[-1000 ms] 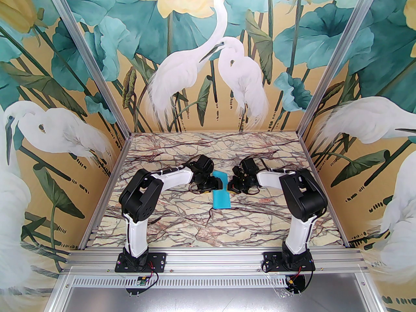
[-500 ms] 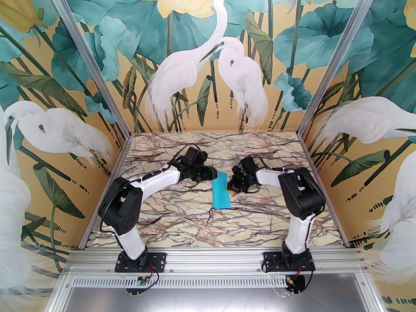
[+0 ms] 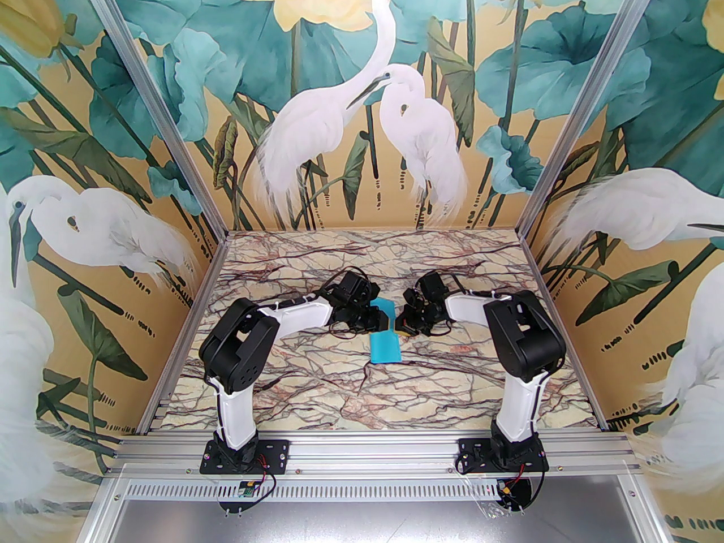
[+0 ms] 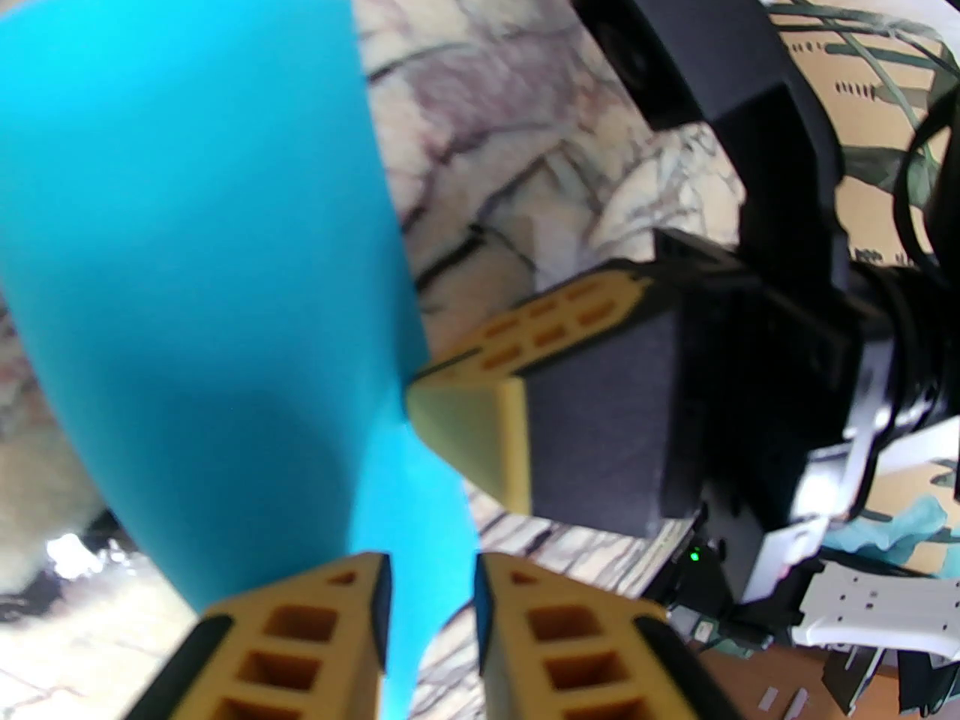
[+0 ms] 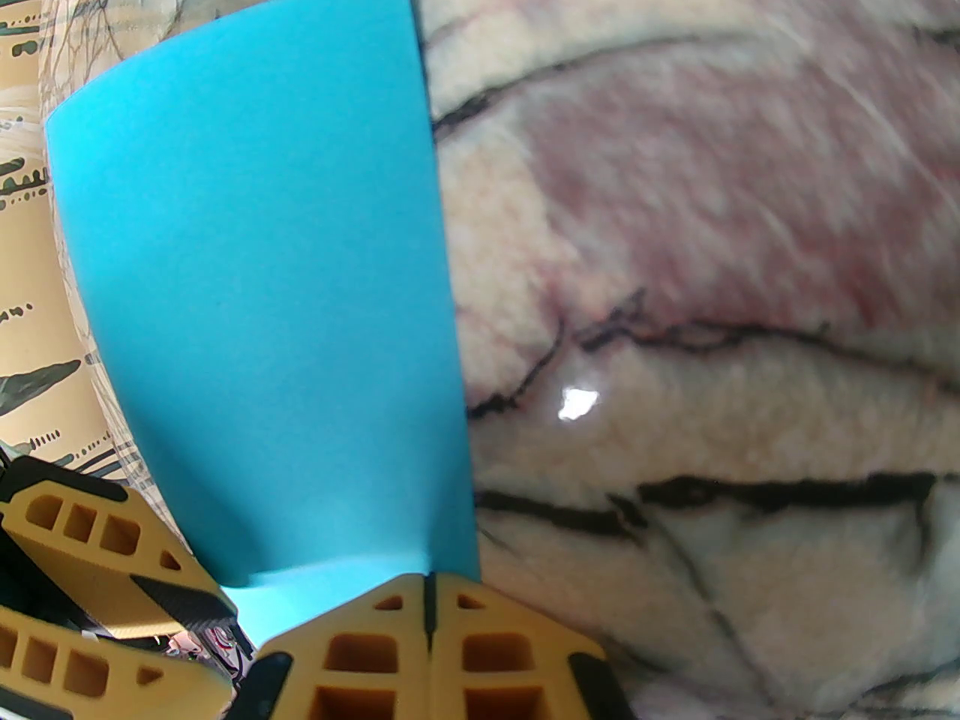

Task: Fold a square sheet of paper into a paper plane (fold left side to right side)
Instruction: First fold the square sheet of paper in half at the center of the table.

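You see the square sheet of paper [image 3: 386,348], smooth matte turquoise, folded into a narrow curving strip at centre frame on a glossy marble-patterned table [image 3: 317,371] veined in black and dull red. Your right gripper [image 5: 430,604], with ribbed yellow fingers, is pinched closed on the strip's edge. Your left gripper [image 4: 431,612] stands narrowly parted, with the paper's edge in the gap. Painted white egrets and teal leaves cover the walls [image 3: 113,133].
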You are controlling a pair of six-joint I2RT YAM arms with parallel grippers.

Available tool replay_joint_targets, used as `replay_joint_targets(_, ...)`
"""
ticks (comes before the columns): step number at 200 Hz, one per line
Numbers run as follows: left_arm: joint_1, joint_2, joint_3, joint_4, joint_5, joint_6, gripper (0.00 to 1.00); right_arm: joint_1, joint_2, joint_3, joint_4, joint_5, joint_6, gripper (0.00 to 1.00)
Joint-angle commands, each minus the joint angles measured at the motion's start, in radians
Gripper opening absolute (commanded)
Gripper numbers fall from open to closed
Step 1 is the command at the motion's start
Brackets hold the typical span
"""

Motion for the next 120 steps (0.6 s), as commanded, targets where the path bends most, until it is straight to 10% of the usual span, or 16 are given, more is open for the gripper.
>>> replay_joint_targets(1,0.002,0.034,-0.014,-0.034,-0.055,0.026,0.25,0.005,0.071,-0.017,-0.071,0.101,-0.019,0.03)
replay_joint_targets(120,0.044,-0.003,-0.124,-0.059,-0.159,0.072,0.14,0.005,0.091,-0.004,-0.120,0.123,-0.040,0.03)
